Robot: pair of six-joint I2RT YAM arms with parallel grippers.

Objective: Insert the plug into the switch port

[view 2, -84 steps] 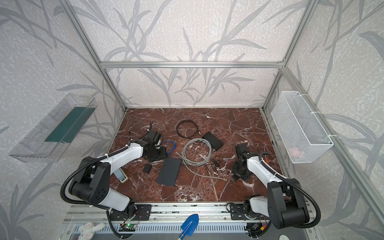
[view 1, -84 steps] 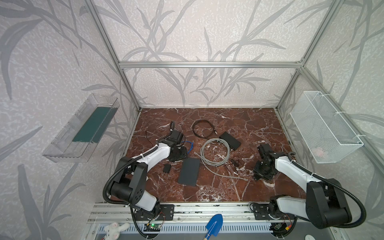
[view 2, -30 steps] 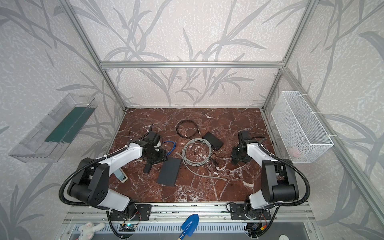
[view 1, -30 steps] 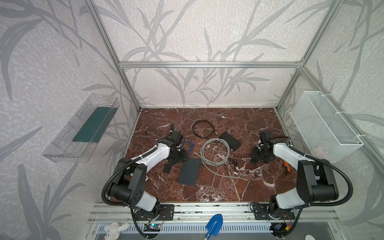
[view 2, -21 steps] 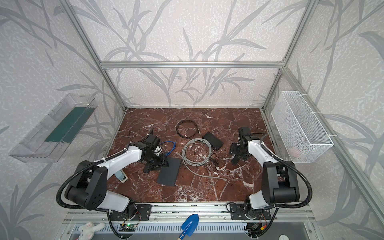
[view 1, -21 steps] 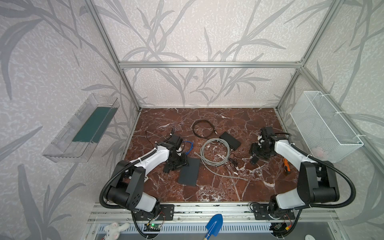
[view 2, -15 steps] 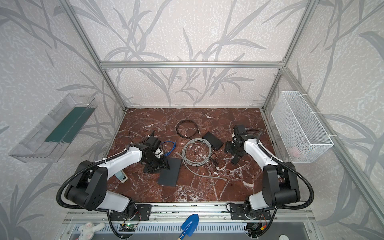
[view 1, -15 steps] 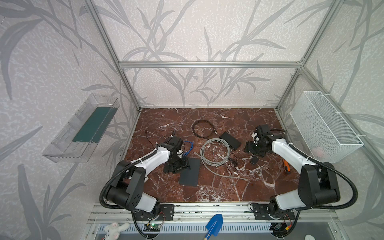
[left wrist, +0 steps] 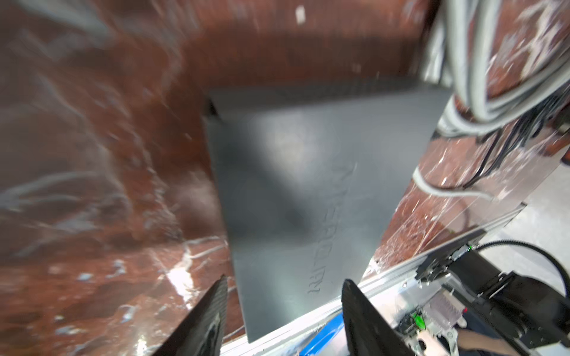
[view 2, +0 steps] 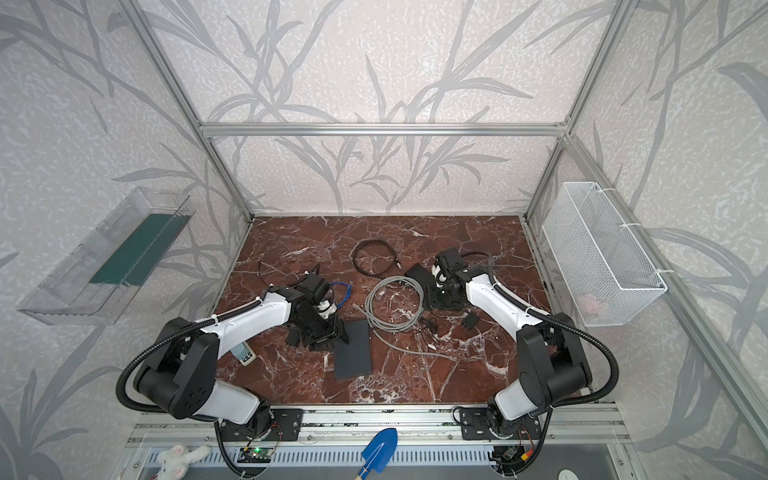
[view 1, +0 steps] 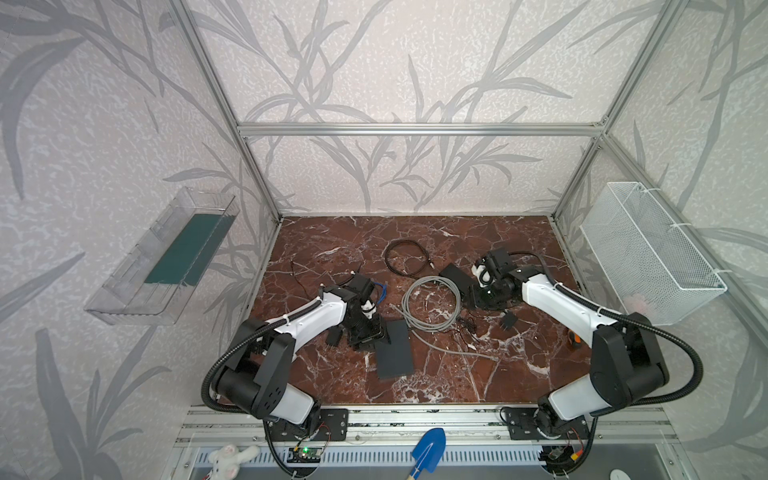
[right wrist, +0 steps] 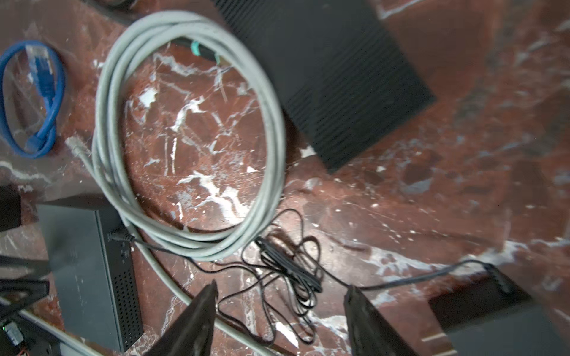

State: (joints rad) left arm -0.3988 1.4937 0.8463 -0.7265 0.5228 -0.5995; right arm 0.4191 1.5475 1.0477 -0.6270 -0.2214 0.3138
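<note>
Two arms reach over the marble tabletop (view 1: 457, 374). One switch (view 1: 454, 275), a dark grey slab, lies flat toward the front, left of centre, just beside the near left edge of the grey cable coil (view 1: 432, 305). Its network ports cannot be made out in the wrist views.

The right end effector (right wrist: 280, 291) hovers just beside a small black ribbed box without touching it. Its two fingers are apart with nothing between them, above a tangle of thin black wire (right wrist: 287, 271). The left end effector (left wrist: 284, 285) hangs over the left edge of the switch, with its two fingers likewise apart and empty.

There are three coiled cables: the grey one, a black loop (view 1: 405, 259) behind it, and a short blue cable (view 1: 379, 291) to its left. The grey cable's plug (right wrist: 73, 144) lies loose on the tabletop between the blue cable and the grey coil, and neither arm holds it.

Two small black adapters sit on the tabletop. One (view 1: 509, 320) is right of the wire tangle and the other (view 1: 334, 338) is left of the slab. One clear tray (view 1: 166, 262) hangs on the left wall and one white wire basket (view 1: 648, 257) on the right wall.
</note>
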